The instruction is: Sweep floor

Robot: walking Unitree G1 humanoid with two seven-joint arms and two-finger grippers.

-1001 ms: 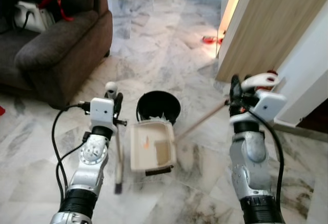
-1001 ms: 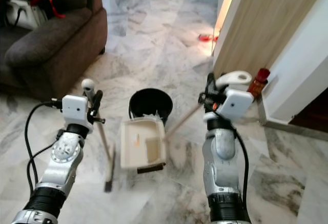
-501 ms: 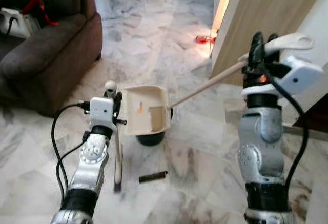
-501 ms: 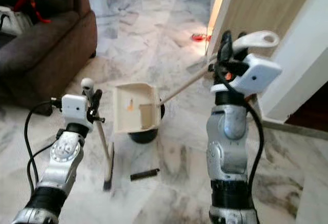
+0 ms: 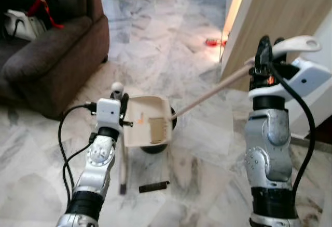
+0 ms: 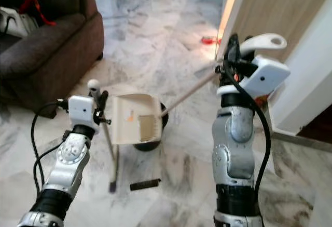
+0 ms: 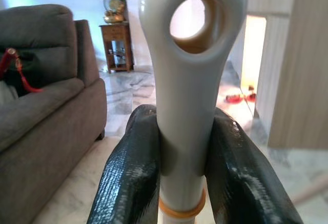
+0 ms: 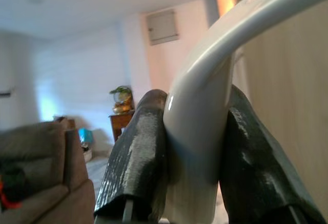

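My left gripper (image 5: 120,100) is shut on the white handle of a broom (image 5: 123,157), which stands upright with its dark head on the marble floor. A cream dustpan (image 5: 148,127) hangs tilted, mouth down, over a small black bin (image 5: 155,145). Its long handle (image 5: 210,92) runs up to my right gripper (image 5: 262,64), which is shut on the white curved grip. In the left wrist view the fingers (image 7: 128,178) clamp the broom's holed handle end (image 7: 187,80). In the right wrist view the fingers (image 8: 136,157) clamp the dustpan's grip (image 8: 197,131).
A short black strip (image 5: 154,186) lies on the floor in front of the bin. A dark brown sofa (image 5: 49,55) stands at the left with a white bag (image 5: 21,24) on it. A wooden door (image 5: 280,19) and white wall stand at the right. A red object (image 5: 212,42) lies by the doorway.
My right arm has raised the dustpan off the floor and tipped it over the bin. The black strip stayed on the floor where the pan was. The broom has moved too.
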